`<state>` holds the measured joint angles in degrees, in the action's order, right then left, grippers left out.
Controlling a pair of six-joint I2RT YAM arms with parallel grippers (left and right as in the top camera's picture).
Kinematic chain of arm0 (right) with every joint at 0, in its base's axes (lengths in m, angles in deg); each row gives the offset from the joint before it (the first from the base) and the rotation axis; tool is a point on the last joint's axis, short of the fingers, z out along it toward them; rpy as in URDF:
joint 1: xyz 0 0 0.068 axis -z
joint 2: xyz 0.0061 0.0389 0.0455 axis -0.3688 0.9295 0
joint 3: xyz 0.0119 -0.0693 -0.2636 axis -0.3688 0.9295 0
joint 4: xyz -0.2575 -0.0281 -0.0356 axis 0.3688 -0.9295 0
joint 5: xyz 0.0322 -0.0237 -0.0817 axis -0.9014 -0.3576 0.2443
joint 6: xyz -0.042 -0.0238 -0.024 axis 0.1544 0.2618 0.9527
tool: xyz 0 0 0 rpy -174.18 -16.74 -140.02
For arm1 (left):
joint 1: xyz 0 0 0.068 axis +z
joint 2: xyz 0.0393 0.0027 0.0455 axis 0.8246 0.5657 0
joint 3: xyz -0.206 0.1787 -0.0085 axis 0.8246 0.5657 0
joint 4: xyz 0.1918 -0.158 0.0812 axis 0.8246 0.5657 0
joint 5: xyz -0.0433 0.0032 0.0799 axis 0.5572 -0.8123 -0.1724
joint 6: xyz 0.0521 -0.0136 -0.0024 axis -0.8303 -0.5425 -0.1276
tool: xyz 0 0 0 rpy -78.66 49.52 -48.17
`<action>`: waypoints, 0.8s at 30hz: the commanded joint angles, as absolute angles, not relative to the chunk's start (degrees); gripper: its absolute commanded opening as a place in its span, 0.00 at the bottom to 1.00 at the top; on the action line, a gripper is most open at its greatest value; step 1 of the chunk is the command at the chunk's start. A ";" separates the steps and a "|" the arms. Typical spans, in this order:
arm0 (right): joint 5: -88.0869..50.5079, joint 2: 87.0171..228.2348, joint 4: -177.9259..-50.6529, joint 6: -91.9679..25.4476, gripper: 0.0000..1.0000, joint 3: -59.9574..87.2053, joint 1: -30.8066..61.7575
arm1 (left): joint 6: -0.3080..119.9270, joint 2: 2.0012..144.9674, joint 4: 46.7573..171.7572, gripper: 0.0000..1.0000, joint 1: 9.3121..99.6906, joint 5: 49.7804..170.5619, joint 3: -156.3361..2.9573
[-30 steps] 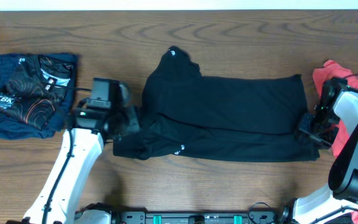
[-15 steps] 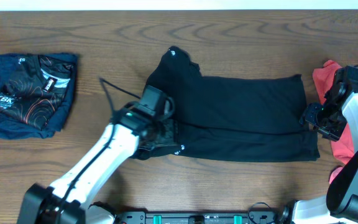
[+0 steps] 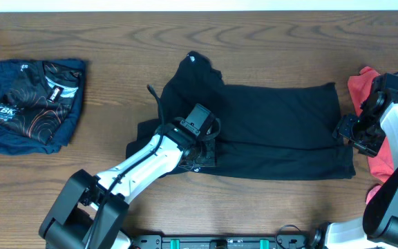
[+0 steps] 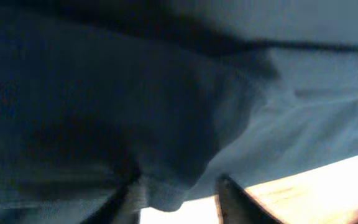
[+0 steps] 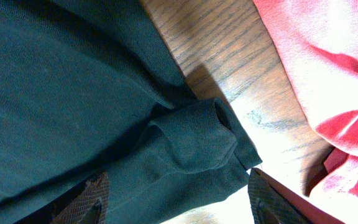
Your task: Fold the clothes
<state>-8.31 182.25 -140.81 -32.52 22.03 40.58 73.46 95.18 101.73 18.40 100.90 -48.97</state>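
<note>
The black top point(image 3: 275, 117) lies spread across the middle of the table point(image 3: 116, 41), its long body running left to right; the coral-red shirt point(image 3: 361, 86) waits in a heap at the right edge, and the navy shirt point(image 3: 33, 104) sits apart at the far left. What has changed in the last second is the left side: the left gripper point(image 3: 202, 142) was out at the top's left end and has now swept inward over the cloth, while the lower left part has stayed where it was, still reaching out to the left. I take that as the hand moving into place, with no sideways fold being carried across yet. In the left wrist view the fingers point(image 4: 229, 193) stand close together with a roll of dark fabric between them, but that hand is still part open and holds nothing. The right gripper point(image 5: 179, 196) has hardly stirred for half a second; it sits at the top's right corner with its fingers spread wide, the bunched corner lying between them and nothing clamped.
</note>
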 commanded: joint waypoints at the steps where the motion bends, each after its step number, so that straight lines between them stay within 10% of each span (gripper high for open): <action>1: -8.44 181.90 -140.75 -32.17 0.70 21.63 40.75 | 73.39 95.26 99.54 0.11 18.34 101.17 -48.47; 10: -8.44 181.90 -140.68 -32.17 0.70 21.63 40.75 | 73.39 93.60 98.93 0.06 18.34 102.11 -49.35; 13: -8.44 181.90 -140.64 -32.17 0.70 21.63 40.75 | 73.44 92.60 103.32 0.37 18.32 102.50 -49.35; 24: -8.44 181.90 -140.53 -32.17 0.71 21.63 40.75 | 81.39 92.82 106.43 0.51 15.93 96.44 -49.00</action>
